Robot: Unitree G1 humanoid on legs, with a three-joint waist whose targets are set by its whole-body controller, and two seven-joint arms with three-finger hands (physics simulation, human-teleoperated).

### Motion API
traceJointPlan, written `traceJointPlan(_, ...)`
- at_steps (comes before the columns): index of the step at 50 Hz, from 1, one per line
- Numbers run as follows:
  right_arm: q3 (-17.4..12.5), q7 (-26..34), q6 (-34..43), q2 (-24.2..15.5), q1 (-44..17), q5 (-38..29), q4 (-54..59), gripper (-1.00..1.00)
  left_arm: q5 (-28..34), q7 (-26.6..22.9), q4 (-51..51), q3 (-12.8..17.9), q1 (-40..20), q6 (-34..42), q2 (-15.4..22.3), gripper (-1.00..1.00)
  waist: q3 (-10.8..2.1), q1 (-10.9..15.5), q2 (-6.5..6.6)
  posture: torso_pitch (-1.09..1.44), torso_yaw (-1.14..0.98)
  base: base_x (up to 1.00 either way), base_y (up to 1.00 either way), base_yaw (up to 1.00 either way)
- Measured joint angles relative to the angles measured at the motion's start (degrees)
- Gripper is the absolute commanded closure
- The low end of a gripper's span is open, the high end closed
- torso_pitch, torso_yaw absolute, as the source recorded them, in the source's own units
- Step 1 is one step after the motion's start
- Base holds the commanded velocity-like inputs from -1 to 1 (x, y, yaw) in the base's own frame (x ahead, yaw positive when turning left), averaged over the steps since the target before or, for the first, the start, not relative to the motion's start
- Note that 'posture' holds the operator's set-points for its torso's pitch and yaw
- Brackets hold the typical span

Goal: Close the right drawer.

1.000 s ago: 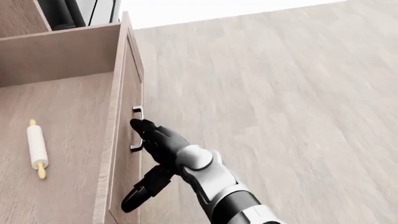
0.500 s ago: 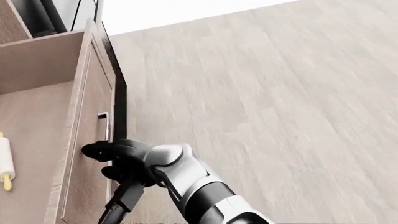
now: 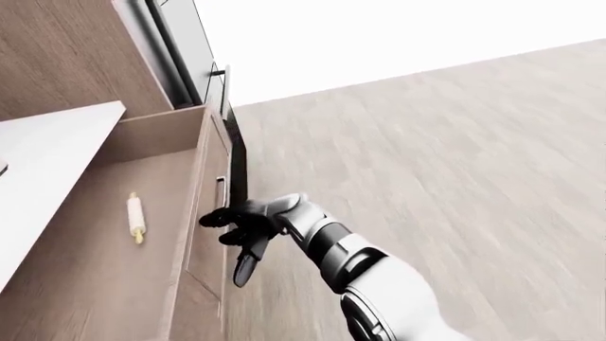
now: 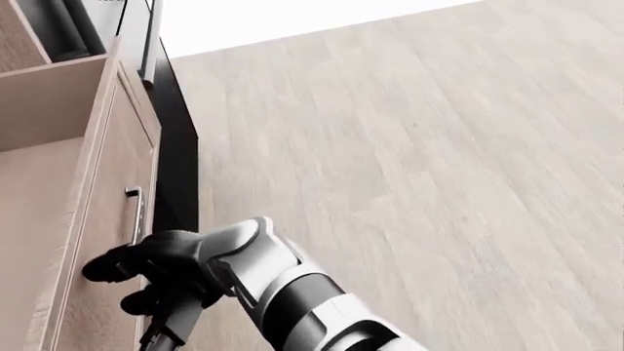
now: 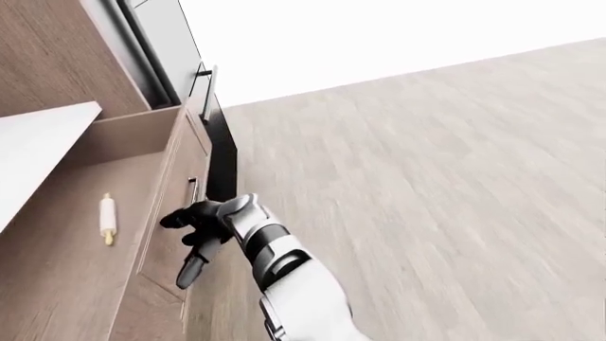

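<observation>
The right drawer (image 3: 133,241) stands well open at the scene's left, a rolling pin (image 3: 136,217) lying inside. The right robot hand (image 3: 248,222) rests against the drawer front (image 4: 102,241) beside the handle (image 4: 134,214), fingers spread apart, gripping nothing. Judgement: pushing contact made; closing travel largely remains. Left robot hand is unseen.

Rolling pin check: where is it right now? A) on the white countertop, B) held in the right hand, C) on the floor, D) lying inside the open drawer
D: the rolling pin lies on the bottom of the open drawer, left of the right hand, which holds nothing.
</observation>
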Motion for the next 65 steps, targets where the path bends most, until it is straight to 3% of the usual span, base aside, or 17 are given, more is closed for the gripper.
traceJointPlan(16, -2.56, 7.10, -0.02, 0.94, -0.43, 0.87, 1.04, -1.00, 0.41, -1.35, 0.60, 0.97, 0.94, 0.59, -0.60, -1.00, 0.32, 0.42, 0.06, 0.00, 0.00, 0.00, 0.00, 0.00)
traceJointPlan(24, -4.03, 7.26, -0.54, 1.07, 0.86, 3.23, 1.28, -1.00, 0.39, -1.45, 0.65, 1.09, 0.92, 0.68, -0.45, -1.00, 0.37, 0.41, -0.27, 0.00, 0.00, 0.00, 0.00, 0.00)
traceJointPlan(31, -3.61, 7.52, -2.28, 0.44, 1.22, 5.08, 1.81, -1.00, 0.64, -1.38, -0.44, 0.73, 1.29, 0.88, -1.37, -1.00, 0.60, 0.69, -0.34, 0.00, 0.00, 0.00, 0.00, 0.00)
traceJointPlan(34, -3.78, 5.02, -5.42, -0.50, 0.99, 6.76, 0.74, -1.00, 0.05, -0.91, -0.81, 0.60, 1.17, 1.01, -1.10, -1.00, 0.82, 1.17, -0.27, 0.00, 0.00, 0.00, 0.00, 0.00)
traceJointPlan(39, -3.65, -4.34, -10.89, -4.88, -0.85, 10.54, -4.78, -1.00, -0.60, 0.44, -1.91, -0.27, 0.35, 0.46, -0.51, -1.00, 0.59, 2.02, -0.16, 0.00, 0.00, 0.00, 0.00, 0.00)
traceJointPlan(45, -0.32, -10.45, -9.26, -7.88, 2.02, 13.63, -16.51, -1.00, -1.38, 2.10, -3.41, -1.72, -0.92, -0.63, 0.30, -1.00, -0.02, 2.16, -0.10, 0.00, 0.00, 0.00, 0.00, 0.00)
traceJointPlan(50, 3.00, -14.38, -1.88, -9.62, 8.53, 14.27, -33.02, -1.00, -1.81, 2.81, -4.13, -2.53, -1.34, -0.87, 0.49, -1.00, 0.39, 2.56, 0.14, 0.00, 0.00, 0.00, 0.00, 0.00)
traceJointPlan(56, 2.36, -20.32, 10.64, -13.89, 13.90, 15.55, -57.48, -1.00, -2.99, 4.76, -5.17, -4.24, -2.58, -1.48, 1.43, -1.00, 0.54, 2.68, -0.07, 0.00, 0.00, 0.00, 0.00, 0.00)
traceJointPlan(65, 1.13, -26.85, 23.35, -19.09, 18.41, 15.91, -79.00, -1.00, -4.36, 6.80, -7.02, -6.02, -4.13, -3.12, 2.50, -1.00, 0.39, 2.72, -0.32, 0.00, 0.00, 0.00, 0.00, 0.00)
